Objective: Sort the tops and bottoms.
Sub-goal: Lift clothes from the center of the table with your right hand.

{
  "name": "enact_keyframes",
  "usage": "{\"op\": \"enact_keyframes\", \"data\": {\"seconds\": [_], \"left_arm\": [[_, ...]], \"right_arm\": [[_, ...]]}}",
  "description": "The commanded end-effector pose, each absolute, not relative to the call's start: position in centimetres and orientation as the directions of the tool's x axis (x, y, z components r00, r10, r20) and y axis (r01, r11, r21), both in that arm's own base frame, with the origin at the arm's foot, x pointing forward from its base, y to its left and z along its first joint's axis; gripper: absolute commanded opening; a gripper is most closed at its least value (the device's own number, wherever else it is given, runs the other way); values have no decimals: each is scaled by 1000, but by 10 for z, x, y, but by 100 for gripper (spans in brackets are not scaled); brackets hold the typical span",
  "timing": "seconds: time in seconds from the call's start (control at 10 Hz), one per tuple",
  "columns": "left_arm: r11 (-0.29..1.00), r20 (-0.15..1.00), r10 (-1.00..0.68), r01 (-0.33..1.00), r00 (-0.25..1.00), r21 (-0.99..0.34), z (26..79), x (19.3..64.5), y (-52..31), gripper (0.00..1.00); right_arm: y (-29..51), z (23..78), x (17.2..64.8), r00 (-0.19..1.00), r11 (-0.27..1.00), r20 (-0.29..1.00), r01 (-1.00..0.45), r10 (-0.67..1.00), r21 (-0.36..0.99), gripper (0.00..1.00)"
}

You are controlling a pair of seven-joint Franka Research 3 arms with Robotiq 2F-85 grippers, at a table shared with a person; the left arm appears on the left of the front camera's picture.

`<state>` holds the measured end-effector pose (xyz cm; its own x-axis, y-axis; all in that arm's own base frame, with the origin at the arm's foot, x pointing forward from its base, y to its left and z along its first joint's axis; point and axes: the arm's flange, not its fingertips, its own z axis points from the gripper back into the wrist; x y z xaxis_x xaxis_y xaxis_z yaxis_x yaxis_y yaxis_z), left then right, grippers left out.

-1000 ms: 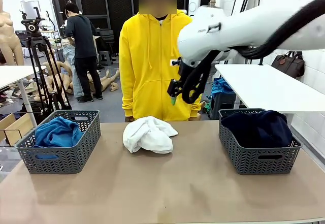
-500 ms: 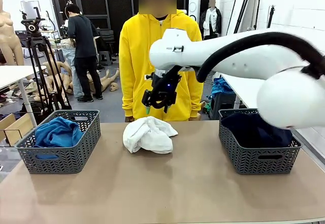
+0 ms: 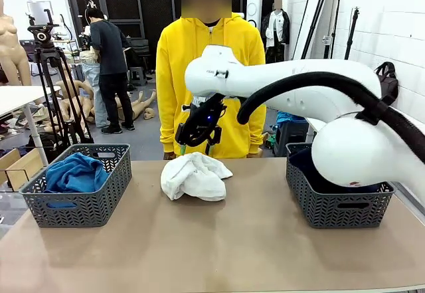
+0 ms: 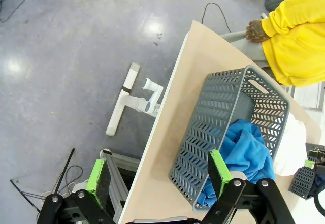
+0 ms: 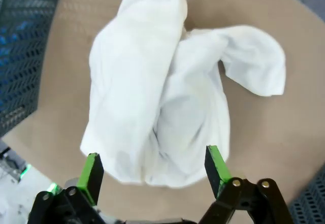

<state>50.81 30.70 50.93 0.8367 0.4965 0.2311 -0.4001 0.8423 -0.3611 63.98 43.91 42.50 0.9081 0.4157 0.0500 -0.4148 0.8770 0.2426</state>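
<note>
Two baskets flank a white garment [image 3: 194,176] on the tabletop [image 3: 219,246].
Front view: the right gripper [image 3: 194,138] hangs just above the white heap; bright blue garment [image 3: 74,173] in the left basket [image 3: 78,185]. Left wrist view: left gripper [image 4: 158,174] spread wide, empty, off the tabletop edge beside that basket. Right wrist view: jaws wide, empty, straddling the white garment below.
</note>
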Motion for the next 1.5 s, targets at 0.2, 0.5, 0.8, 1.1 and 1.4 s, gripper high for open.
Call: {"op": "enact_keyframes", "data": {"seconds": [0.2,0.5,0.8,1.1,1.4], "left_arm": [[836,232,512,-419,827,-354,510,507,306,100],[836,232,512,-419,827,-354,510,507,306,100],[836,232,512,-419,827,-354,510,507,306,100],[836,232,512,-419,827,-354,510,507,306,100],[836,232,512,-419,827,-354,510,507,306,100]], "right_arm": [[483,388,653,927,913,-9,-368,375,175,100],[477,384,646,927,921,-9,-370,374,122,97],[476,387,643,928,921,6,-372,374,114,38],[472,387,637,925,917,-4,-377,381,132,0],[465,397,625,924,916,13,-380,382,131,0]]}}
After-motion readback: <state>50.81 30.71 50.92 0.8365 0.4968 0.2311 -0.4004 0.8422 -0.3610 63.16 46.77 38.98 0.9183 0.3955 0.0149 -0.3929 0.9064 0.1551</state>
